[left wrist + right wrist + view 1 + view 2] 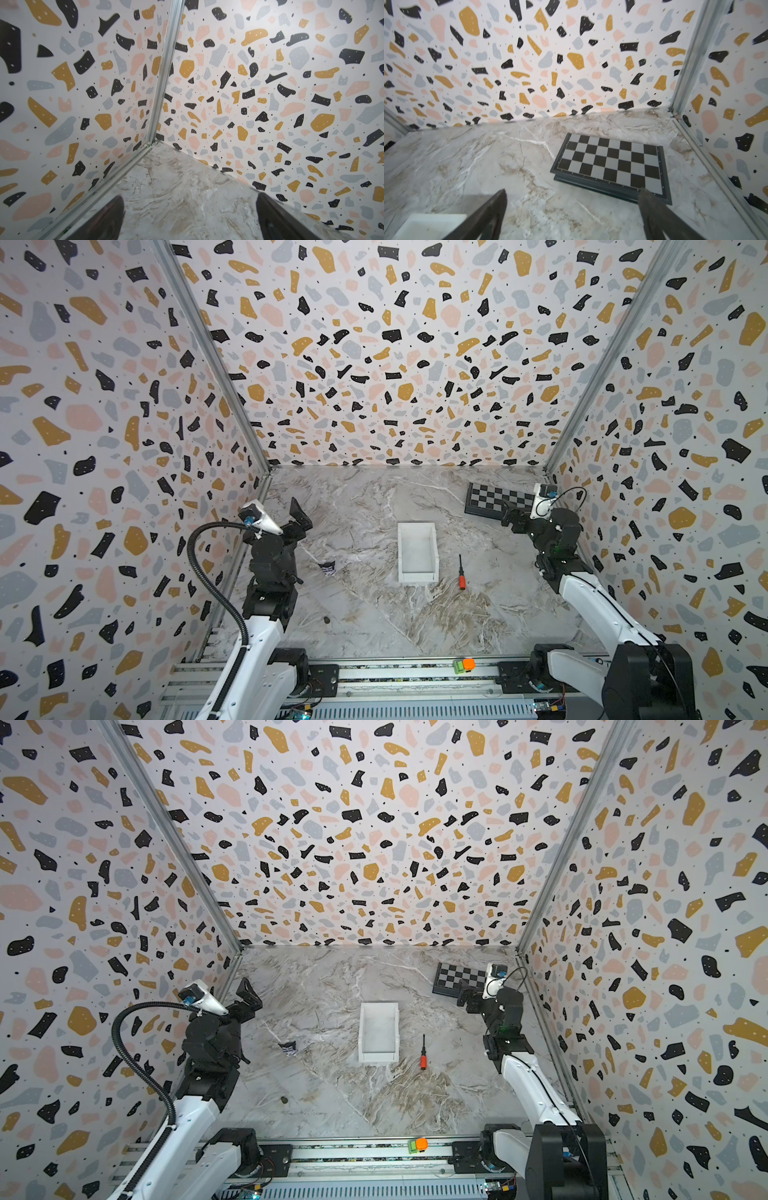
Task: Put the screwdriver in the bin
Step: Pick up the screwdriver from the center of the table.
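The screwdriver (461, 574) (423, 1054), with a red-orange handle and a thin dark shaft, lies flat on the marble table just right of the bin, shaft pointing to the back. The bin (417, 577) (378, 1056) is a white tray in the middle, nothing inside; one corner of the bin (438, 216) shows in the right wrist view. My left gripper (300, 519) (248, 996) (189, 199) hovers open near the left wall, nothing between its fingers. My right gripper (509, 516) (465, 997) (572, 191) is open at the back right, over the near edge of the checkered board, far from the screwdriver.
A checkered board (494, 499) (457, 977) (610, 164) lies at the back right. A small dark crumpled scrap (328, 568) (289, 1048) sits left of the bin. An orange-and-green block (464, 665) rests on the front rail. Patterned walls close three sides.
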{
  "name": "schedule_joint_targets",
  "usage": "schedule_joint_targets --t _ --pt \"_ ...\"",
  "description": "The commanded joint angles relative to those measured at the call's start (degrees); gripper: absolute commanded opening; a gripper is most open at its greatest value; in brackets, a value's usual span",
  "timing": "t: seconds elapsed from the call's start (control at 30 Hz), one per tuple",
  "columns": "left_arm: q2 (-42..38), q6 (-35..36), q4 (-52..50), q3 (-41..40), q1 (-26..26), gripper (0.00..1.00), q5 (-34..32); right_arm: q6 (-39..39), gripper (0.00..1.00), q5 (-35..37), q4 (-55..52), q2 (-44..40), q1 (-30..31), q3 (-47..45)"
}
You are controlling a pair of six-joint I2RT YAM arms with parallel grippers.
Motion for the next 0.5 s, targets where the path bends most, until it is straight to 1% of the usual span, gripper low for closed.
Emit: schedule_joint_targets --t 0.0,0.07,0.13,0.23,0.37,0.43,0.47 --pt "1.0 -4.5 -11.6 4.7 -0.4 1.0 4.3 0.8 0.99 4.4 -16.6 1.3 7.4 3.5" --pt "2.0 -7.5 -14.9 6.3 -1.0 1.0 7.5 2.9 0.99 5.7 -20.4 2.6 11.4 3.8" --pt "2.5 -9.9 -16.8 6.6 -2.9 1.0 9.6 5.1 0.99 7.0 -24.4 3.7 14.6 3.5" --pt "3.0 -12.3 -18.7 6.9 -8.4 1.0 8.6 8.0 1.0 10.4 -29.6 4.6 19.1 2.5" --pt "4.1 -13.9 -18.1 6.8 -16.2 1.0 4.4 13.2 0.94 11.8 -32.2 4.8 23.7 -0.4" --pt "5.1 -14.5 -17.7 6.9 -18.5 1.0 3.2 15.7 0.91 12.2 -32.4 4.9 25.7 -1.9" --pt "5.7 -14.9 -17.4 6.8 -19.2 1.0 3.0 17.0 0.88 12.1 -32.4 5.0 26.6 -2.7"
